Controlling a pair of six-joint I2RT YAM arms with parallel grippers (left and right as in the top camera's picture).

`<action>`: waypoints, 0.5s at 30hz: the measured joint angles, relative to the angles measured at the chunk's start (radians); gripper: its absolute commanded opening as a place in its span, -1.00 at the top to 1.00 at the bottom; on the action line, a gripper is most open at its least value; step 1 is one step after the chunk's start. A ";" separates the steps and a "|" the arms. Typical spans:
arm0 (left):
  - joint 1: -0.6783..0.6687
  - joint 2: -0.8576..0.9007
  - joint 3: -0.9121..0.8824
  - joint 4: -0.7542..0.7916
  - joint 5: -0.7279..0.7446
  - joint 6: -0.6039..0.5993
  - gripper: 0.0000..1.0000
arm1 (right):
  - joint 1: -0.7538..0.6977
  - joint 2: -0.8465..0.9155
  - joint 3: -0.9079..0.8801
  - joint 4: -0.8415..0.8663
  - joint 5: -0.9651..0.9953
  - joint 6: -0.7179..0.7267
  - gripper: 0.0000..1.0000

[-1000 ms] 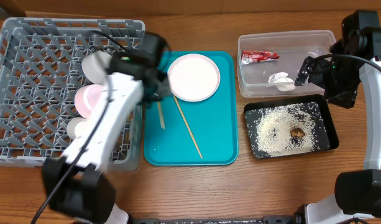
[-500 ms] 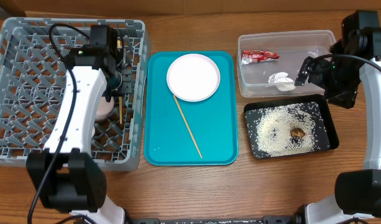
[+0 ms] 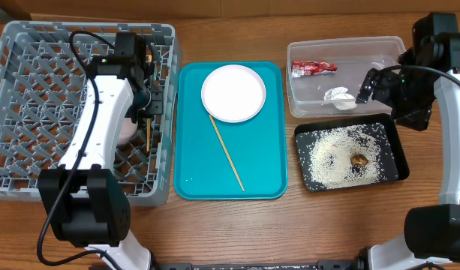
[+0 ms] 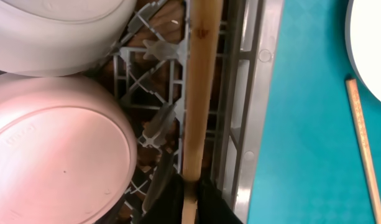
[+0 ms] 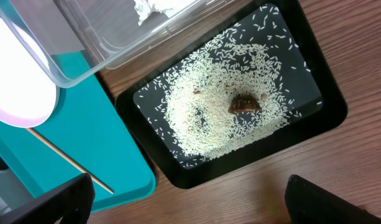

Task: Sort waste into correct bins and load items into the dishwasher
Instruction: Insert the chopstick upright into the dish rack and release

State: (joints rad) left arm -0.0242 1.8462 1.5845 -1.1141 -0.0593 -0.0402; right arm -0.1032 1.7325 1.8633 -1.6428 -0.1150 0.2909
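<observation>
My left pincer (image 4: 190, 196) is pinching chopstick (image 4: 196, 87) just inside right wall of rack (image 3: 19, 34), beside pink bowl (image 4: 59, 155). I should lower it flat across lattice bars, clear of bowl, then let go.

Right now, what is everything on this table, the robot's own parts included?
dish rack: one, grey, table's left.
pink bowl: one, in the rack.
pale bowls: two, whitish, in the rack.
held chopstick: one, wooden, over the rack.
teal tray: one, centre.
loose chopstick: one, wooden, on the teal tray.
plate: one, white, on the teal tray.
clear tub: one, right.
wrapper: one, red, in the tub.
tissue: one, white, in the tub.
black tray: one, beside the tub.
rice: many grains, white, in the black tray.
food scrap: one, brown, on the rice.
left gripper: shut on the held chopstick.
right gripper: open, by the tub.
</observation>
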 measured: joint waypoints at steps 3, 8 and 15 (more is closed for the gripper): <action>0.000 0.000 0.000 0.000 0.020 0.000 0.49 | 0.000 0.000 0.000 0.001 -0.001 0.000 -1.00; 0.000 0.000 0.000 0.000 0.069 0.000 0.43 | 0.000 0.000 0.000 0.000 0.000 0.000 -1.00; -0.002 0.000 0.000 -0.016 0.231 0.003 0.14 | 0.000 0.000 0.000 0.000 0.000 0.000 -1.00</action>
State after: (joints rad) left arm -0.0265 1.8462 1.5845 -1.1305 0.1715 -0.0372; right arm -0.1032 1.7325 1.8633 -1.6424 -0.1150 0.2913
